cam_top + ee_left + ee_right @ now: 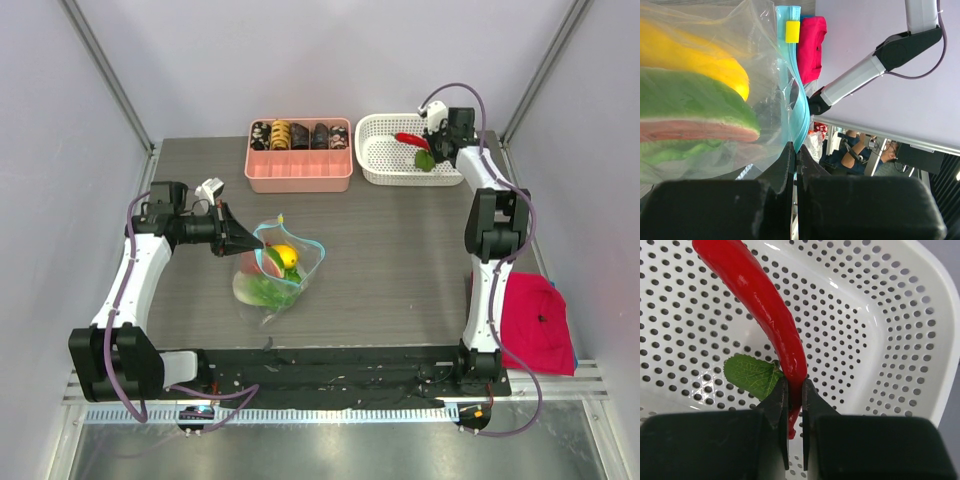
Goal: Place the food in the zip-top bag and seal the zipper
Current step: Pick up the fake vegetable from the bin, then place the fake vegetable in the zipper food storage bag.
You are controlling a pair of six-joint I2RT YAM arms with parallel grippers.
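Observation:
The clear zip-top bag (275, 270) lies mid-table, its mouth held up, with yellow (286, 254), green and red food inside. My left gripper (243, 243) is shut on the bag's rim, pinching the light-blue zipper (799, 117) by its lower end; a yellow slider (792, 31) sits on the strip. Through the plastic the left wrist view shows a yellow piece (695, 57) and a green and red slice (695, 117). My right gripper (794, 390) is over the white basket (375, 165), shut on the red chili (765, 310) near its tip. A green leaf (751, 375) lies beside the fingers.
A pink compartment tray (298, 170) with dark roll pieces stands at the back centre, left of the basket. A red cloth (535, 320) lies at the right edge beside the right arm's base.

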